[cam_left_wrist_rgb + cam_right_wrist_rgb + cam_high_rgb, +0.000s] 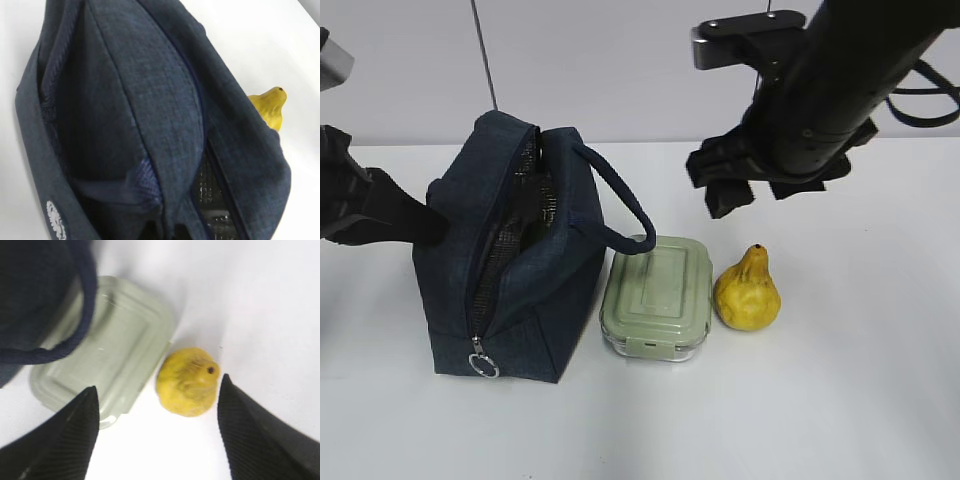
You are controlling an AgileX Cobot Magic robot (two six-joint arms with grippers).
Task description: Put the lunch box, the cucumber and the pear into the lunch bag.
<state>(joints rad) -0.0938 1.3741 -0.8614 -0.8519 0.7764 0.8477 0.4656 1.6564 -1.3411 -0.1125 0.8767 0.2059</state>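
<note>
The dark navy lunch bag [510, 270] stands at the left with its zipper open; it fills the left wrist view [140, 100]. My left gripper [432, 225] presses at the bag's left side, shut on a fold of its fabric at the opening. The lunch box [657, 297] with its sage-green lid lies right of the bag, and the yellow pear [748, 292] stands right of the box. My right gripper [760, 192] hangs open and empty above the pear; in the right wrist view [157, 385] the pear [187, 382] and the lunch box [115, 350] lie below it. The cucumber is out of view.
The bag's looped handle [620, 215] leans over the box's back left corner. The metal ring pull [482, 365] hangs at the bag's front bottom. The white table [840, 400] stretches to the right and front.
</note>
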